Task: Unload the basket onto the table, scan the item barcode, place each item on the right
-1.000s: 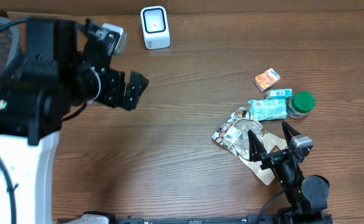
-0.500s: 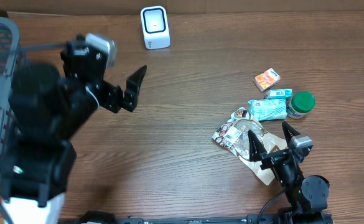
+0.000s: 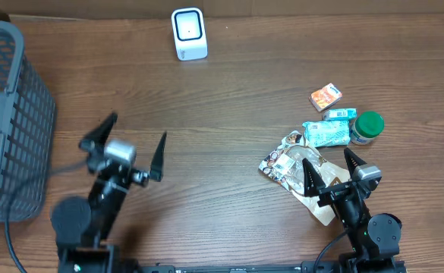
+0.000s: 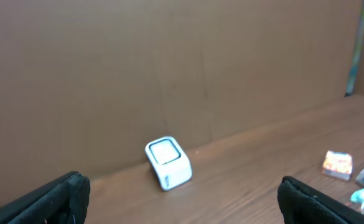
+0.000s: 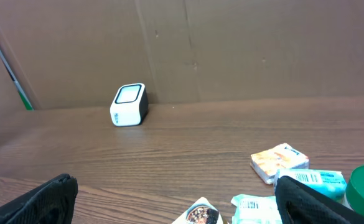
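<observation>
— Overhead, I have the snack pouch (image 3: 286, 161) at lower right of the frame, lying under and just ahead of my right gripper (image 3: 327, 157). Its jaws stand spread wide with nothing between them.
— Which way does the pouch run?
— Its long axis is diagonal, from upper left down toward the arm's base at lower right, so roughly along my reach, I judge. Whether the fingers touch it I cannot tell.
— And the other arm?
— My left gripper (image 3: 136, 127) sits at lower left, well apart from the pile, its jaws equally wide and empty. The right arm is plainly the nearer one.
— Where's the scanner?
— The scanner (image 3: 189, 33) stands at top centre, near the back edge. Between it and the pouch there's only bare table (image 3: 229, 98), so I have open room to carry up and left.
— Any crowding?
— A teal packet (image 3: 326, 133) touches the pouch's upper right edge, with a green-lidded jar (image 3: 369, 126) and an orange box (image 3: 325, 97) just beyond. The basket (image 3: 9, 121) is at far left, out of my way. I'd say the risk is dragging the packet along.
</observation>
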